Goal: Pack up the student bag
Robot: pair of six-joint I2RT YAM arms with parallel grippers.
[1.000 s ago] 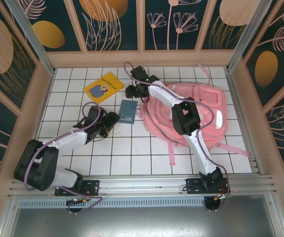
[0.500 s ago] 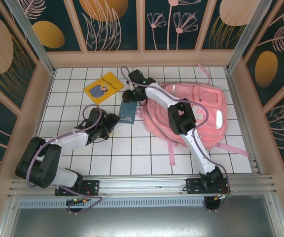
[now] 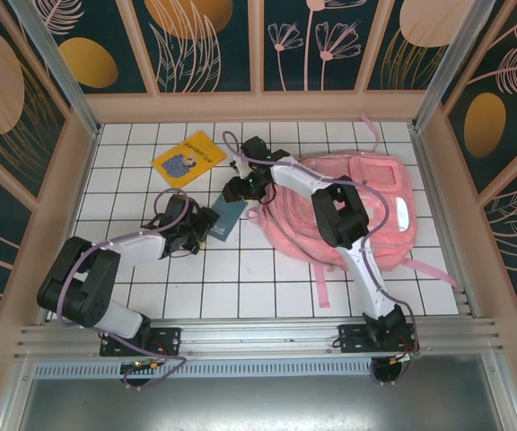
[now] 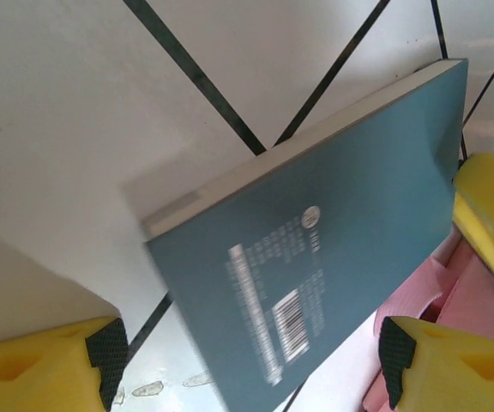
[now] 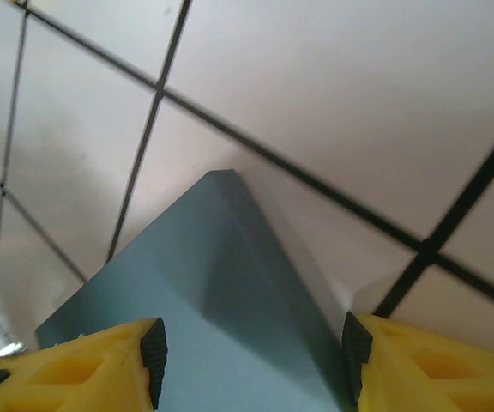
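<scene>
just outside the student bag [image 3: 382,178], teal book [image 3: 225,218].

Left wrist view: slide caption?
Teal book tilted over the gridded table, framed by open yellow fingers; pink bag at right.

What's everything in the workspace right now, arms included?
student bag: one, glossy pink, right of centre on the table, straps trailing toward the near edge.
teal book: one, blue-green, just left of the bag, barcode cover showing, between the two grippers.
yellow book: one, yellow with a picture on its cover, far left of the table, apart from the rest.
table: one, white with a dark grid.
left gripper: yellow fingers, jaws wide apart, at the teal book's near-left edge.
right gripper: yellow fingers either side of the teal book's far corner; grip unclear.
</scene>
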